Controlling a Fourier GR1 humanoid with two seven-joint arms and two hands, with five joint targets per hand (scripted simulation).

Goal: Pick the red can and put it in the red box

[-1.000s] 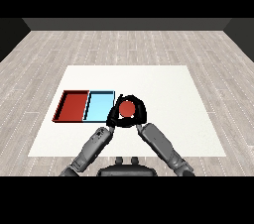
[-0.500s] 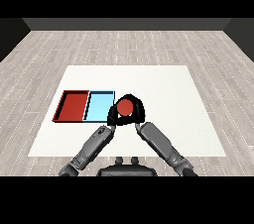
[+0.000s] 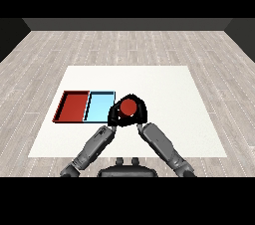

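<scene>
The red can [image 3: 128, 105] stands upright just right of the light blue tray [image 3: 98, 108], and only its red top shows. My right hand [image 3: 140, 115] is curled round it from the right and behind. My left hand [image 3: 113, 117] sits close against the can's left side, merging with the right hand's dark shape. The red tray [image 3: 72, 107] lies left of the blue one, with nothing in it.
Both trays lie side by side at the left of the white table [image 3: 164, 89]. My two grey forearms come in from below and meet near the can. Grey wooden floor surrounds the table.
The right hand and the red can have shifted slightly upward in the view. The left hand and the trays have stayed where they were.
</scene>
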